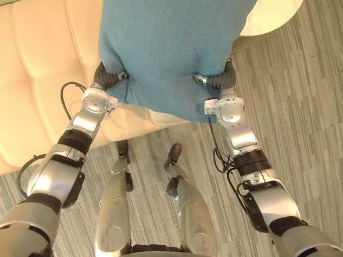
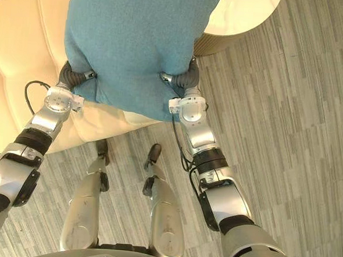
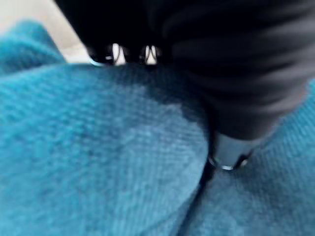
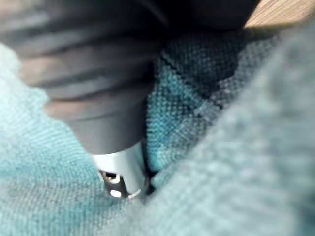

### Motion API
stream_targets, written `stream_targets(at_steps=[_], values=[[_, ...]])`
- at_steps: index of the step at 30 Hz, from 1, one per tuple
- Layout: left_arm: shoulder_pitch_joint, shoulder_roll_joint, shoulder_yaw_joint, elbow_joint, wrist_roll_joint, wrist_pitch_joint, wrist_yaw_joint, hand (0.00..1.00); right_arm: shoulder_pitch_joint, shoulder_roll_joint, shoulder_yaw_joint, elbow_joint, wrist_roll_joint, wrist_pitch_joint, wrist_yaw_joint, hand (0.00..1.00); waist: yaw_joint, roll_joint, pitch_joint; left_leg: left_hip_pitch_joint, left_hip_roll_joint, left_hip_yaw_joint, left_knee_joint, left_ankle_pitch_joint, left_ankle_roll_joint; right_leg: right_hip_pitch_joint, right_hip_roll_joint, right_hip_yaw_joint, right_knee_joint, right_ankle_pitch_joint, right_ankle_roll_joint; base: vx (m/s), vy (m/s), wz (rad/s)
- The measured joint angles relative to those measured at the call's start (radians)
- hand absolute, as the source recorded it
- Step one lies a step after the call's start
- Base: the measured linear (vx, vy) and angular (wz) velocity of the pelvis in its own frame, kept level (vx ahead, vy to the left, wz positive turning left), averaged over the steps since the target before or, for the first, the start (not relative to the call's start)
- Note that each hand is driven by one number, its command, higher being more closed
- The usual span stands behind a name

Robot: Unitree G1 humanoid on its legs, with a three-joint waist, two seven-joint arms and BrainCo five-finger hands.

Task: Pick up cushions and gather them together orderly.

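The cushion (image 1: 171,41) hangs before you, over the sofa (image 1: 35,68) edge | left hand (image 1: 107,77) and right hand (image 1: 218,80) pressed into its lower corners, equally near; both clamped on the fabric | sofa lies leftward

The left robot hand (image 3: 230,146) pinches the blue cushion (image 3: 98,162), thumb dug into fabric at its cover's lower left corner.

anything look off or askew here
Nothing spilled or damaged. The blue cushion hangs slightly askew between the left hand and right hand, its corner by the right hand sagging lowest over the edge of the cream sofa.
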Motion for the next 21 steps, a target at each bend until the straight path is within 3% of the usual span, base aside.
stream_targets(at_steps=[12,20,21], values=[[0.184,-0.017,0.011,-0.277,-0.001,-0.001,0.022,1.00,0.263,0.086,-0.027,-0.123,-0.003,0.007,-0.013,1.00,0.010,0.001,0.000,0.151,-0.022,-0.002,-0.075,0.017,-0.008,0.121,-0.008,-0.003,-0.006,-0.027,0.006,0.03,-0.010,0.03],[0.503,-0.104,0.096,-0.497,-0.001,-0.002,0.019,1.00,0.461,0.127,-0.024,-0.249,-0.010,0.023,0.034,1.00,-0.007,0.002,-0.008,0.313,-0.035,-0.019,-0.142,0.015,-0.014,0.311,0.011,-0.026,-0.108,-0.024,0.017,0.07,0.015,0.09],[0.561,-0.125,0.113,-0.523,-0.013,-0.002,0.018,1.00,0.491,0.134,-0.024,-0.273,-0.011,0.023,0.051,1.00,-0.009,0.002,-0.035,0.322,-0.035,-0.020,-0.147,0.011,-0.018,0.324,0.014,-0.025,-0.123,-0.024,0.018,0.09,0.021,0.01]])
